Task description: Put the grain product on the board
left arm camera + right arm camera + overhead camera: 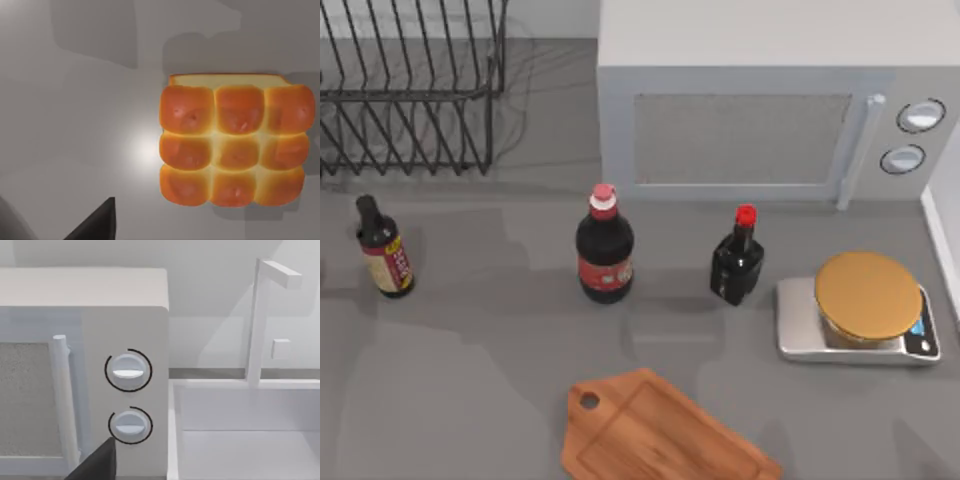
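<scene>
On the grey tabletop [470, 380], near the front edge and a little right of centre: the board [660, 435], orange-brown wood, lying flat and skewed, with its round hole [588, 401] at the corner toward the left. Bare on top, partly cut off by the lower edge of the top view.

In the left wrist view, straight below the camera: the bread [232, 145], a square block of nine golden-orange rolls joined three by three, resting flat on bare grey tabletop with a pale cut side along one edge. Just a dark tip of the left pincer [97, 222] at the edge of that view, apart from the bread and touching nothing; released or clenched, cannot tell.

Behind the board, in a rough row: a slim dark bottle with a yellow-and-red label [385, 250] far left, a fat dark bottle with a pinkish cap [604, 250] in the middle, a small black bottle with a red cap [737, 260] to its right. All upright, well apart from each other.

Right of those, a silver kitchen scale [800, 325] with a round golden-tan top. At the back, a black wire dish rack [410, 100] on the left and a white microwave [740, 120] to the right.

From the right wrist, facing the microwave's two dials [128, 371], with a white sink [245, 440] and tap [257, 320] beside. Dark tip of the right pincer [97, 462] low in that view, holding nothing visible; its state cannot be told either.
</scene>
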`<action>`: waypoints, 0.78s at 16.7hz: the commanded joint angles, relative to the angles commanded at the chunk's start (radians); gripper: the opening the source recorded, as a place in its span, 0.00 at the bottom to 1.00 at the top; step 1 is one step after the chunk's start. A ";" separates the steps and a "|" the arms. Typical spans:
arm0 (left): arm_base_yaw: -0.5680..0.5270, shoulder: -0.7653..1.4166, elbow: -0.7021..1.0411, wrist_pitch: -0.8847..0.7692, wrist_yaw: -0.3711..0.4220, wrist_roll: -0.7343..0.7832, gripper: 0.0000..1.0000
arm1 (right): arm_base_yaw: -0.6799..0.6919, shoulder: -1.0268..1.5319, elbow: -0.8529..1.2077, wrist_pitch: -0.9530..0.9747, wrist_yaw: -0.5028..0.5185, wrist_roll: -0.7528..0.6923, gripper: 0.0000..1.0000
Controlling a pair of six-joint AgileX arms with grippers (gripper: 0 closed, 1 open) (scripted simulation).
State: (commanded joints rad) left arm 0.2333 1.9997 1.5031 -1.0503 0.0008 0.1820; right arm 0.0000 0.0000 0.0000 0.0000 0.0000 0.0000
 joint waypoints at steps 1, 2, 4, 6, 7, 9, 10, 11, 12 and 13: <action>0.002 0.023 0.022 -0.012 0.001 0.002 1.00 | 0.000 0.000 0.000 0.000 0.000 0.000 1.00; 0.004 0.036 0.034 -0.018 0.001 0.003 1.00 | 0.000 0.000 0.000 0.000 0.000 0.000 1.00; 0.004 0.039 0.037 -0.020 0.001 0.004 1.00 | 0.000 0.000 0.000 0.000 0.000 0.000 1.00; 0.004 0.039 0.037 -0.020 0.001 0.004 1.00 | 0.000 0.000 0.000 0.000 0.000 0.000 1.00; -0.002 0.037 0.035 -0.018 0.001 0.003 1.00 | 0.000 0.000 0.000 0.000 0.000 0.000 1.00; 0.003 0.041 0.026 -0.006 0.001 0.005 1.00 | 0.000 0.000 0.000 0.000 0.000 0.000 1.00; 0.008 0.048 0.015 0.011 0.001 0.008 1.00 | 0.000 0.000 0.000 0.000 0.000 0.000 1.00; 0.013 0.057 0.000 0.035 0.001 0.013 1.00 | 0.000 0.000 0.000 0.000 0.000 0.000 1.00; 0.017 0.069 -0.018 0.065 0.000 0.018 1.00 | 0.000 0.000 0.000 0.000 0.000 0.000 1.00; 0.021 0.083 -0.038 0.098 0.000 0.021 1.00 | 0.000 0.000 0.000 0.000 0.000 0.000 1.00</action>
State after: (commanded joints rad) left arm 0.2544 2.0829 1.4654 -0.9519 0.0008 0.2031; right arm 0.0000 0.0000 0.0000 0.0000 0.0000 0.0000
